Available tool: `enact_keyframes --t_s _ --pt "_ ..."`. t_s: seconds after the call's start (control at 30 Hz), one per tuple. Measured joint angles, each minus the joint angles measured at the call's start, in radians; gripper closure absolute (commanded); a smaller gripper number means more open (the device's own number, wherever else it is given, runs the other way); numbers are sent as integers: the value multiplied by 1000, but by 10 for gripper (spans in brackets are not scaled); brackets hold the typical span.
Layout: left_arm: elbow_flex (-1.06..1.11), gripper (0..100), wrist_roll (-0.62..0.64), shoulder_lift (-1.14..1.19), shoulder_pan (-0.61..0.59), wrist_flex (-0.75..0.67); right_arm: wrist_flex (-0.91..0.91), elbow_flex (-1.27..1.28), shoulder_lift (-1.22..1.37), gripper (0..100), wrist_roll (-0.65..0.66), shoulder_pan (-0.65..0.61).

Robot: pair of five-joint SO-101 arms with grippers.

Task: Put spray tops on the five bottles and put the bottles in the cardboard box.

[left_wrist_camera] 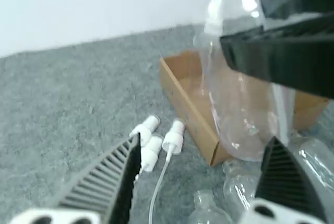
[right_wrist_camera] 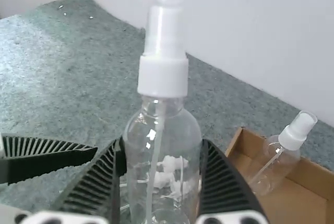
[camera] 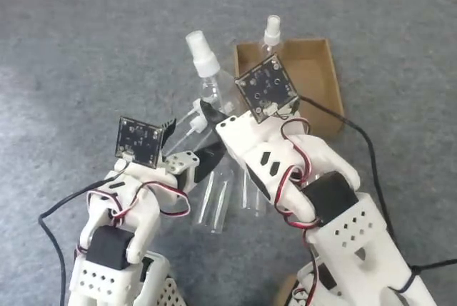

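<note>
Nearest, between the two arms, bare bottles (camera: pixel 214 202) lie on the grey mat (camera: pixel 86 56) with no tops on them. Just beyond, the left gripper (left_wrist_camera: pixel 205 140) hangs with its jaws spread wide and nothing between them. Loose spray tops (left_wrist_camera: pixel 156 140) lie on the mat ahead of it. Farther on, the right gripper (right_wrist_camera: pixel 162 148) is clamped round the belly of a clear bottle (right_wrist_camera: pixel 162 125), which is held upright in the air with a white spray top (right_wrist_camera: pixel 163 62) seated on its neck. At the far right stands the cardboard box (camera: pixel 318 53), with one capped bottle (right_wrist_camera: pixel 282 153) inside. The step in hand looks like boxing the second bottle. The next move calls for carrying it right over the box's left wall, lowering it beside the first without knocking it, then letting go
</note>
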Motion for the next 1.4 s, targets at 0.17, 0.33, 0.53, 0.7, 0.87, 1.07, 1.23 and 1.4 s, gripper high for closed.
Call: enact_keyframes --t_s 0.17,0.33,0.53,0.7,0.87,1.07,1.23,1.4 --pt "0 656 0 0 0 -8 2 0 0 993 0 0" --pt "0 656 0 0 3 -8 29 0 0 993 0 -12" --pt "0 656 0 0 5 -8 74 0 -40 993 0 -18" --pt "0 656 0 -8 5 -8 114 0 -87 993 0 -18" --pt "0 656 0 -2 5 -8 117 0 -91 993 14 -18" --pt "0 656 0 0 0 -8 35 0 -92 993 61 135" --pt "15 656 0 -2 2 -8 -66 -34 -23 993 63 338" --pt "26 656 0 2 2 -8 -178 -37 138 993 63 479"
